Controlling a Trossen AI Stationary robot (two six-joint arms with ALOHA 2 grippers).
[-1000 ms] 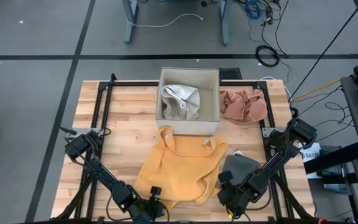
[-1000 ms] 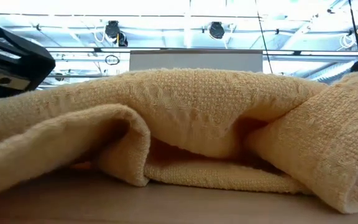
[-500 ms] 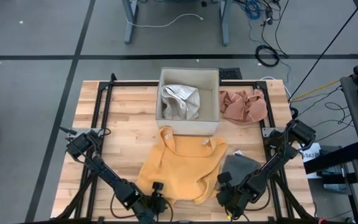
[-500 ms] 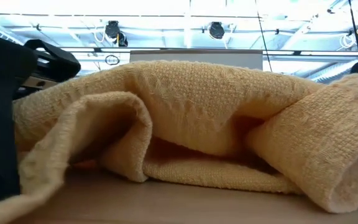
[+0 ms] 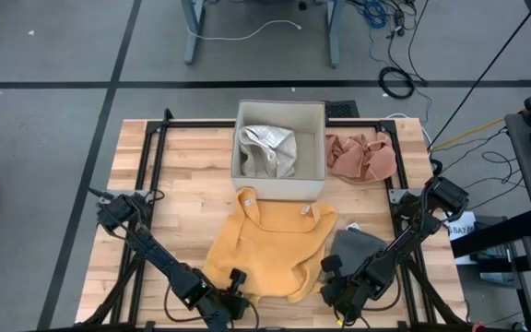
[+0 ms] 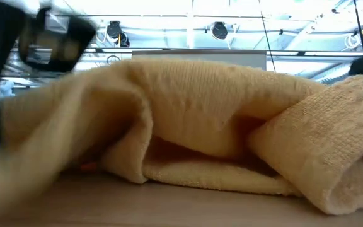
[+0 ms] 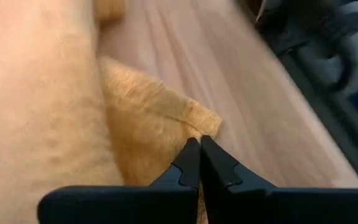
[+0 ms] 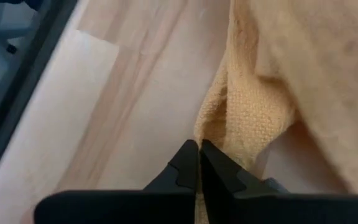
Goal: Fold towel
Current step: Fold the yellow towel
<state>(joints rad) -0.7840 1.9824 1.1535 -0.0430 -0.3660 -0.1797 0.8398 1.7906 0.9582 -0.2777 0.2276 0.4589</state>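
Towel: the yellow towel (image 5: 267, 249) lies rumpled on the near half of the bench, just in front of the box, its two far corners pointing toward the box and its near edge bunched between the two hands.
Towel look: mustard yellow, one colour all over, heaped in soft rolls and folds rather than flat; in the low view (image 6: 219, 126) it rises as a rounded hump with a dark hollow under the fold.
Towel texture: thick woven terry with a small waffle-like grain, edges hemmed, corner fuzzy in the left wrist view (image 7: 160, 118).
Left hand: the left hand (image 5: 236, 288) sits at the towel's near left corner, fingers (image 7: 194, 163) pressed together with the yellow corner pinched at their tips.
Right hand: the right hand (image 5: 328, 273) sits at the towel's near right edge, fingers (image 8: 194, 163) together on a narrow fold of the yellow cloth (image 8: 241, 118).
Box: a square pale open box (image 5: 280, 189) at the far middle, holding a crumpled light grey-beige cloth (image 5: 267, 150).
Other cloths: a crumpled pinkish-brown cloth (image 5: 361, 155) right of the box; a dark grey cloth (image 5: 358, 247) just beside the towel's right edge.
Bench: light wooden planks (image 5: 187, 198) framed by black rails.
Room: grey floor with dark seams, loose cables, and metal legs of another stand beyond the bench; ceiling lights in the low view.
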